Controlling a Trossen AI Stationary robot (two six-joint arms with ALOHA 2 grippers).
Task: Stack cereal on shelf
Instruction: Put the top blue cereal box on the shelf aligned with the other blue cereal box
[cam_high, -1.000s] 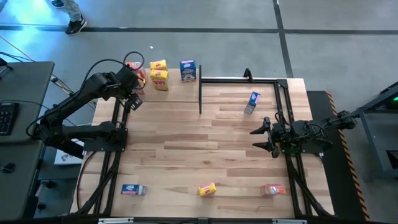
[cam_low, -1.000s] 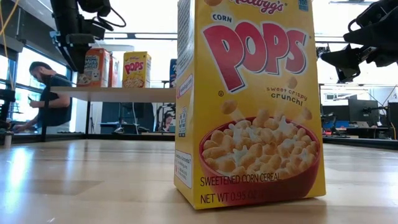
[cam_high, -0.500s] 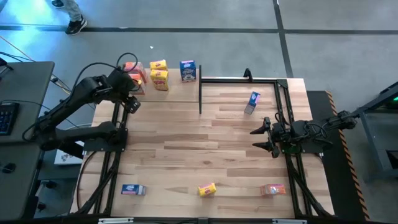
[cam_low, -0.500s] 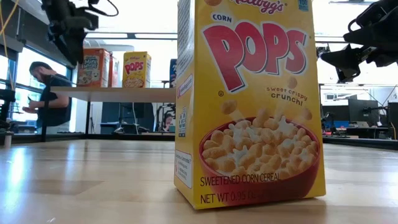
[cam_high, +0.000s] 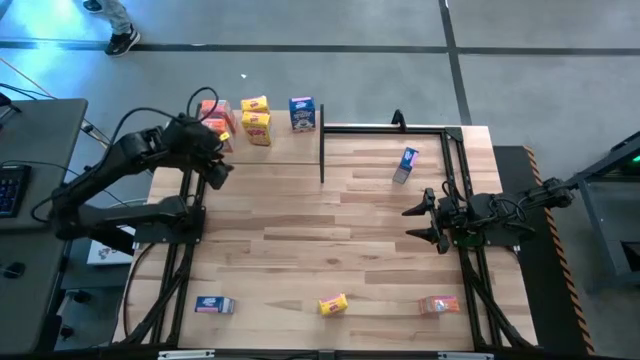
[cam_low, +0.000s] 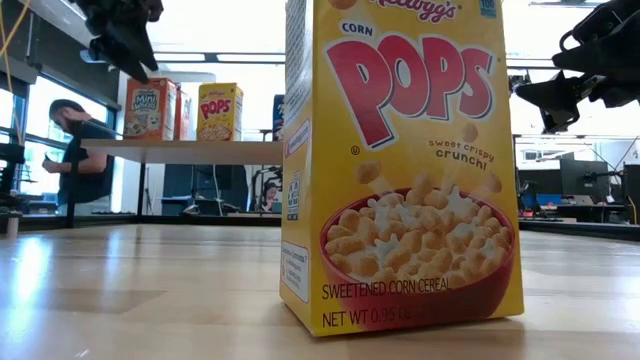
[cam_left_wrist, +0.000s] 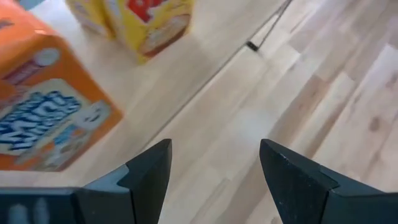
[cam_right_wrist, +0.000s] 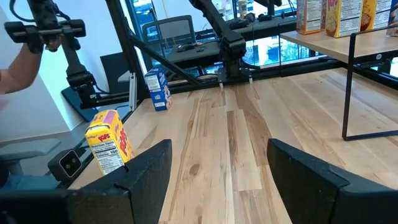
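- Low view first: nearest the camera stands a yellow box (cam_low: 400, 165) of cereal, upright on the table (cam_low: 150, 290). In the high view it sits at the near edge between a blue box (cam_high: 214, 305) and an orange box (cam_high: 438, 305), the blue one standing upright.
- These boxes look like thin cardboard: light, stiff along the edges, easily dented on the broad faces. I would squeeze across the narrow sides, near mid-height, with modest force so a box neither crushes nor slips on its glossy print.
- Farther in, the right gripper (cam_high: 418, 221) hangs over the table's right side, fingers spread wide and holding nothing.
- Beyond it another blue box (cam_high: 406, 164) stands on the table, near the black frame (cam_high: 322, 150).
- Farthest off, the shelf (cam_high: 280, 150) carries two orange boxes on the shelf (cam_high: 212, 118), two yellow ones (cam_high: 257, 121) close together and a blue one (cam_high: 302, 113).
- The left gripper (cam_high: 217, 166) hovers just beside one of the shelf's orange boxes, fingers (cam_left_wrist: 146, 174) parted and empty, touching nothing as far as the wrist view shows.
- Judging by this, five boxes are up and four are visible on the table.
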